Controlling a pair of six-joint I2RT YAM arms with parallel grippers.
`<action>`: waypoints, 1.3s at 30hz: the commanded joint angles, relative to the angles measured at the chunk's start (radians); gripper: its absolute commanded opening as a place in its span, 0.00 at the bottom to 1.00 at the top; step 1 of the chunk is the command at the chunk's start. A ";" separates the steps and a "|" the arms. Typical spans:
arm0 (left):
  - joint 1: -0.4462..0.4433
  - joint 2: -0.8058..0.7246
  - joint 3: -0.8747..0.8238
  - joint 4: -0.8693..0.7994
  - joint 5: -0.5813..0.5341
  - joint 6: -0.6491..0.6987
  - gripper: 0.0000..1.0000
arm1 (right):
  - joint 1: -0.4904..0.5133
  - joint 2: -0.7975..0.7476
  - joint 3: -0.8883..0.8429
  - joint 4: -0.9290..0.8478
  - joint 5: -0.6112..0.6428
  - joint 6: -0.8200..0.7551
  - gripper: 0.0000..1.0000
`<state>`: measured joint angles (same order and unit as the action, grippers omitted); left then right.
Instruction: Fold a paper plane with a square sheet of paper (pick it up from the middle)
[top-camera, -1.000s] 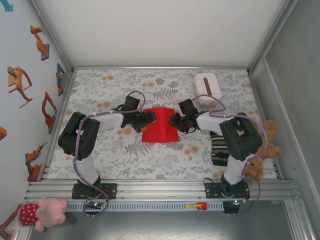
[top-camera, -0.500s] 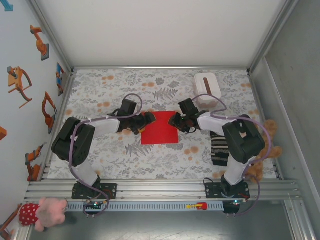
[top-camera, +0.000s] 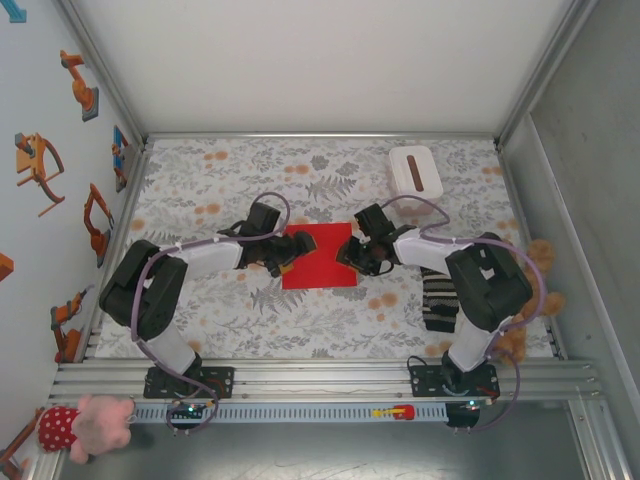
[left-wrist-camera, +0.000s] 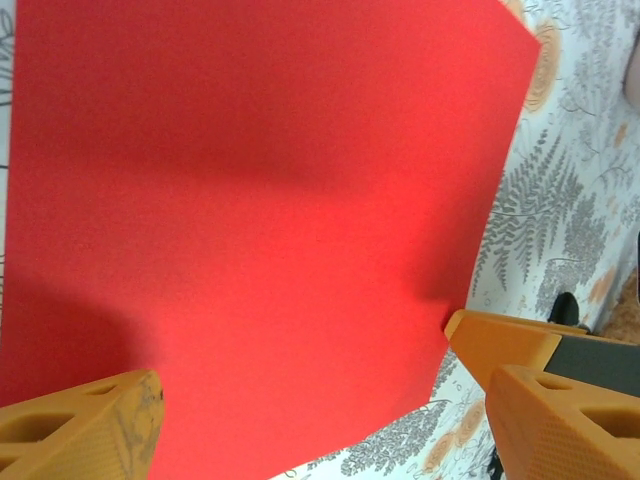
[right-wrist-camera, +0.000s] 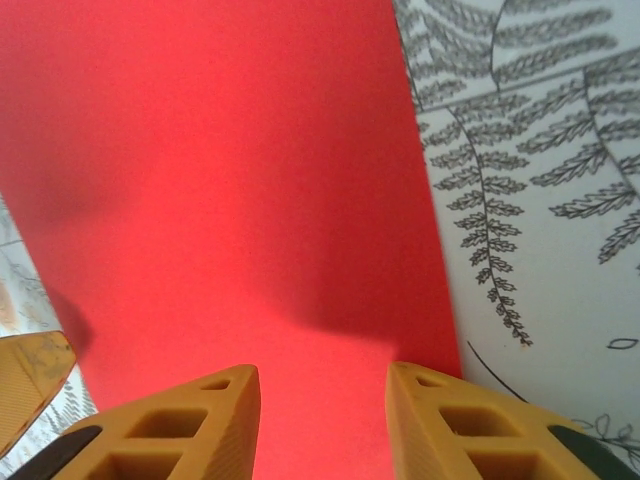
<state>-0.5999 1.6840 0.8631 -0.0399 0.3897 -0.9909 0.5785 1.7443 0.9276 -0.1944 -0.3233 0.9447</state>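
No legible text, label, brand or number on anything (wall stickers (top-camera: 38, 165) carry pictures, no letters).

Orange fingers of the right gripper (right-wrist-camera: 320, 385), set apart, above a red square sheet of paper (right-wrist-camera: 220, 170) on a fern-print tablecloth (right-wrist-camera: 545, 190)

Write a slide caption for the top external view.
Left pincer and right pincer flank the square sheet of paper lying flat on the floral table, white box beyond.
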 joint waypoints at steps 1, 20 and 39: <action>-0.003 0.035 -0.012 -0.013 0.007 -0.029 0.84 | 0.007 0.025 0.000 -0.002 -0.010 -0.012 0.37; -0.003 0.034 -0.005 -0.023 0.004 0.020 0.91 | 0.024 0.179 0.092 0.050 -0.116 -0.027 0.31; -0.003 0.071 0.081 -0.118 -0.067 0.130 0.62 | 0.037 0.142 0.064 0.107 -0.142 -0.031 0.27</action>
<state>-0.6018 1.7428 0.9157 -0.1043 0.3622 -0.9176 0.6029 1.9072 1.0420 -0.0681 -0.4793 0.9157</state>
